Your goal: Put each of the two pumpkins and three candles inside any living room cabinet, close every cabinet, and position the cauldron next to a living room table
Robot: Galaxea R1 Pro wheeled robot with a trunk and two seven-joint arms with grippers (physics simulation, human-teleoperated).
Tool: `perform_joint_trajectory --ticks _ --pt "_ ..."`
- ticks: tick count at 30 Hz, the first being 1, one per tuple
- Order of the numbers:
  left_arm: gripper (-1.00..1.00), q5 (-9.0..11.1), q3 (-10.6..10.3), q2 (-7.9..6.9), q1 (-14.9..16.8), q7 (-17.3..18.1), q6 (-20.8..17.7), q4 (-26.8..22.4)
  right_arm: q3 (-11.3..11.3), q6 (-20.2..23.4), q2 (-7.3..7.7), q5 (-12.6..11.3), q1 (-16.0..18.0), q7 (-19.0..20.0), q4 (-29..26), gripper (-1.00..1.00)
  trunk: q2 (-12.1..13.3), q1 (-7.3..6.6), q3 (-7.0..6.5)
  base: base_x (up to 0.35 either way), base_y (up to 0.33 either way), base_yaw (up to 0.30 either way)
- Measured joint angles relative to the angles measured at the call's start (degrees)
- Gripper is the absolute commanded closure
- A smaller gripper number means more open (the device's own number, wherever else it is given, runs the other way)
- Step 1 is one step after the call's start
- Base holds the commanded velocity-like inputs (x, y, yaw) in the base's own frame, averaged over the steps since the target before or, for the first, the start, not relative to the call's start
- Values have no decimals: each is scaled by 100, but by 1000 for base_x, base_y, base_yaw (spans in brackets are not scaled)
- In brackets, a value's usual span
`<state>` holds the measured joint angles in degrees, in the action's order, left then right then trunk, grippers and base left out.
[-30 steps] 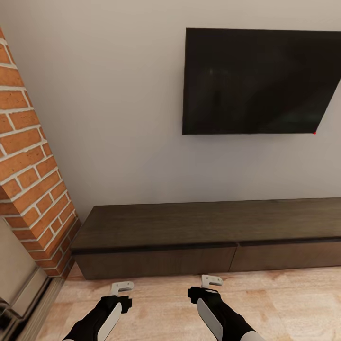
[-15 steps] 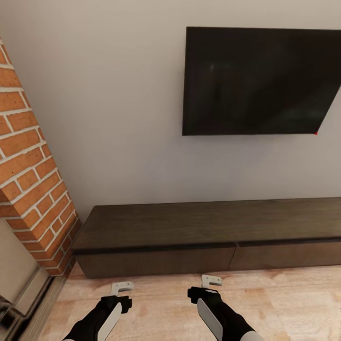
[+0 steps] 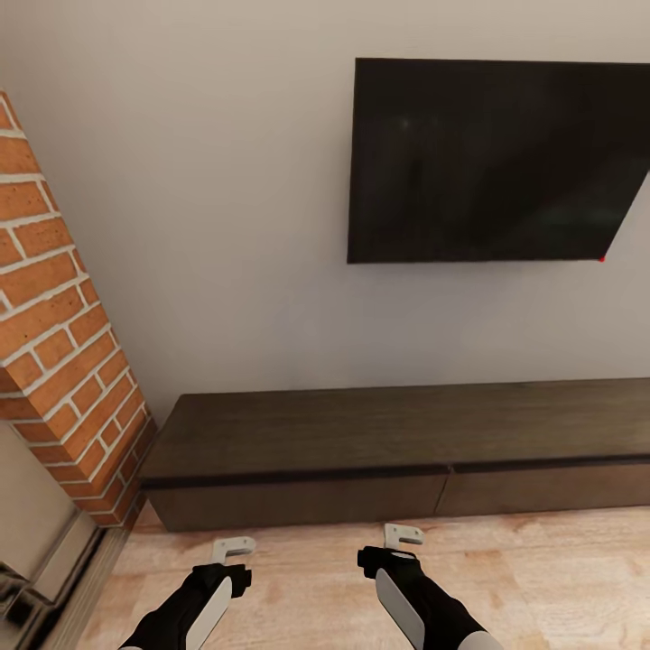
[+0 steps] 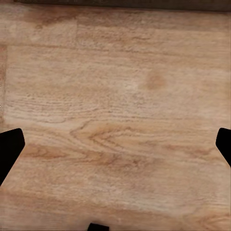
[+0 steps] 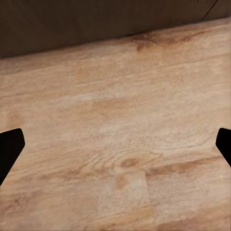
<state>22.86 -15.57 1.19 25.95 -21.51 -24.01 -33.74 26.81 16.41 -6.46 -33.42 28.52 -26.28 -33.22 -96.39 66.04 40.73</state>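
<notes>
Cabinet beyond both spread grippers

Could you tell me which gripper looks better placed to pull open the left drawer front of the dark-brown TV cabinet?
Probably the left gripper: it hangs before the left drawer front of the dark-brown cabinet, while the right gripper sits nearer the seam between the drawers.

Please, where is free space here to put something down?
The top of the cabinet is bare from the brick column rightward, below the TV. The wood floor between the cabinet front and both grippers is also bare. Tightest spot: the corner by the brick column.
</notes>
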Motion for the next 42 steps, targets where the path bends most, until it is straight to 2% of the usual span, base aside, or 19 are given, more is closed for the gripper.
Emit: perform_joint_trajectory --ticks 19,25,29,33,37,38,39,42 --pt "-100 10 8 -3 -2 0 0 26 6 -37 5 10 0 -2 0 -100 762 -417 -341 0 0 0" --pt "-100 -2 54 -57 3 -1 17 316 2 -198 4 12 -21 -14 49 -100 1003 -549 -448 0 0 0" --pt "-100 -16 51 -75 3 -1 132 567 -5 -376 0 -8 -26 -13 397 -100 1163 -637 -520 0 0 0" --pt "-100 -45 11 -131 4 -15 473 1303 -14 -682 -1 -3 -26 -14 859 -100 1324 -725 -592 0 0 0" --pt "-100 -35 -14 -157 2 -20 1151 2005 -11 -994 1 -5 -26 -11 1423 -100 1484 -813 -664 0 0 0" --pt "-100 -34 -3 -167 -3 -25 1554 2541 -16 -1215 -1 9 -28 -9 1864 -100 1524 -834 -680 0 0 0" --pt "-100 -33 -13 -169 -1 -26 1678 2728 -8 -1255 -4 22 -25 -8 1991 -100 1564 -857 -699 0 0 0" --pt "-100 -26 -17 -180 -15 -26 1938 3000 -7 -1303 -6 -4 -26 4 2173 -100 1684 -923 -753 0 0 0"
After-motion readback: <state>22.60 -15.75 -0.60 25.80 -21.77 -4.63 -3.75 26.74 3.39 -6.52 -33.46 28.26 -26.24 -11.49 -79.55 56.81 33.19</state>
